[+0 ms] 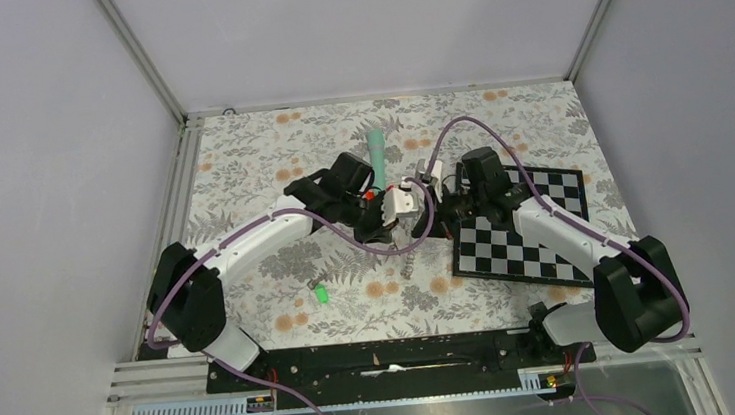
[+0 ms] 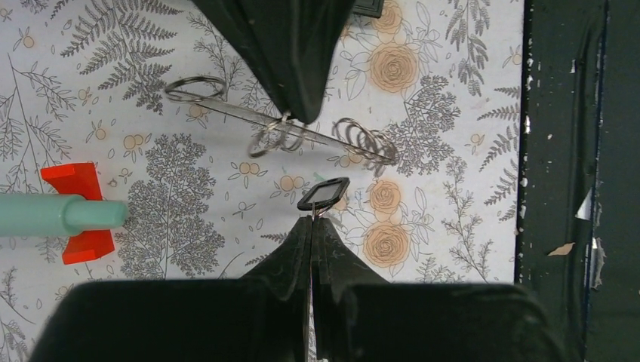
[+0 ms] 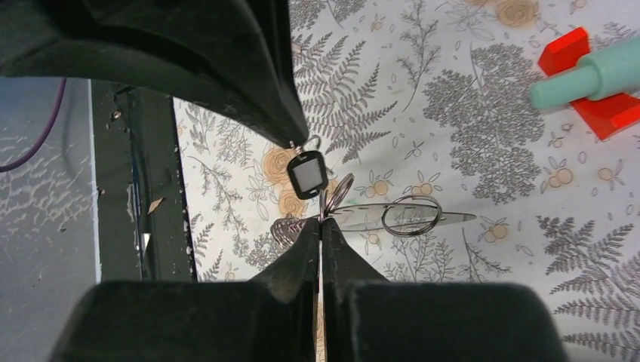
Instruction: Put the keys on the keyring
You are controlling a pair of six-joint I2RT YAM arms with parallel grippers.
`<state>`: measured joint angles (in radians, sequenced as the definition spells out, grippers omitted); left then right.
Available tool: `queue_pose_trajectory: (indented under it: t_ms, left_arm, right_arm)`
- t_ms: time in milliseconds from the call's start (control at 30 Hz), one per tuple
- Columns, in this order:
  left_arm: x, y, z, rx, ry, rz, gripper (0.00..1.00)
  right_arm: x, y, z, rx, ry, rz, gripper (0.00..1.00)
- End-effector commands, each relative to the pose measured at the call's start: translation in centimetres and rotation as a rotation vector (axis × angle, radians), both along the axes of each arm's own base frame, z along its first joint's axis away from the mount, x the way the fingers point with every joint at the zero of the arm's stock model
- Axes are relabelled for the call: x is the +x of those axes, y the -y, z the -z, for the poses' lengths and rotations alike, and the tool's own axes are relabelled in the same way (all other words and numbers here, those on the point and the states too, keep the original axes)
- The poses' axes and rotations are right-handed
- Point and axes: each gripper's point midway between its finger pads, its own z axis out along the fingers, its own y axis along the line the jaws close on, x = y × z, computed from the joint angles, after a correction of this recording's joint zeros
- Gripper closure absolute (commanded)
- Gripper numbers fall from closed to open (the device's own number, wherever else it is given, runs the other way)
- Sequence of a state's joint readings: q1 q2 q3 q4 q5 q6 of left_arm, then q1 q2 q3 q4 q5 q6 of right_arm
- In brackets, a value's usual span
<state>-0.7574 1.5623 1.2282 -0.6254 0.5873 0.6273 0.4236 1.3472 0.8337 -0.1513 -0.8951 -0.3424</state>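
Observation:
My left gripper [image 2: 312,220] is shut on the small wire loop of the darker key, whose black head [image 2: 324,194] sticks out past the tips. Facing it, my right gripper [image 3: 320,225] is shut on a wire ring [image 3: 336,194] of the keyring [image 2: 226,109], a thin flat strip carrying several wire rings that hangs just above the floral table. The key's head [image 3: 307,175] sits right beside the gripped ring. In the top view both grippers, left [image 1: 392,227] and right [image 1: 442,216], meet at mid-table. The green-headed key [image 1: 320,294] lies loose on the table, nearer the left arm's base.
A teal stick [image 1: 377,154] on a red base [image 2: 75,211] lies just behind the grippers. A checkerboard [image 1: 532,238] lies under the right arm. A dark chipped strip [image 2: 573,181] runs along the table's edge.

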Motion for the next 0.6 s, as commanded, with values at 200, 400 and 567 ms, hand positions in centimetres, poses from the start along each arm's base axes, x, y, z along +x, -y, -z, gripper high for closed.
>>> queue_pose_trajectory:
  t_ms: [200,400,567]
  left_arm:
    - [2.1,2.3,-2.6,-0.115,0.116,0.002,1.00]
    - [2.2,2.6,-3.0,-0.139,0.120,0.009,1.00]
    - [2.2,2.8,-3.2,-0.146,0.120,0.012,1.00]
  right_arm:
    - [-1.2,-0.9,-1.8,0.100,0.051,-0.078,1.00]
    - [-1.2,-1.1,-2.2,0.121,0.049,-0.086,1.00]
    - [-1.2,-1.1,-2.4,0.124,0.052,-0.086,1.00]
